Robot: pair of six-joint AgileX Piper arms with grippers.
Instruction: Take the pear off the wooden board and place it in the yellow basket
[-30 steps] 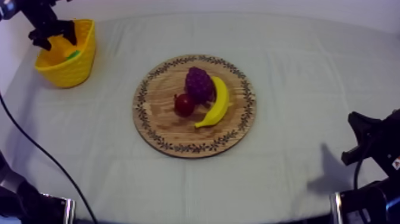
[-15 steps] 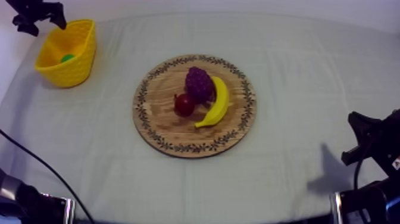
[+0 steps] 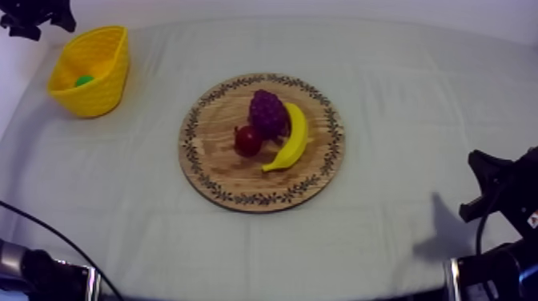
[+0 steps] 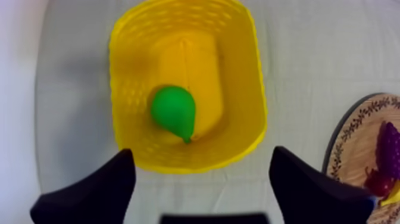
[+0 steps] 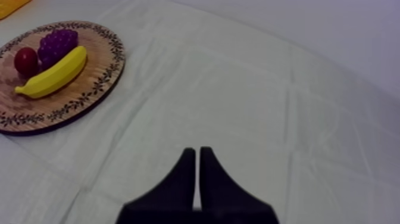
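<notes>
Now the left end effector, spread apart and empty, has been drawn back above the ribbed yellow plastic basket, where the smooth green toy pear is left lying on its side (narrow end toward a wall); the task is judged complete. The right end effector is held together over the creased cloth.

Right end effector closed to a narrow wedge, nothing in it, over bare grey-white cloth of the counter; wooden board well apart from it; on the board: grapes, small red fruit just beside them, banana lying alongside both; a yellow basket edge beyond the board.
</notes>
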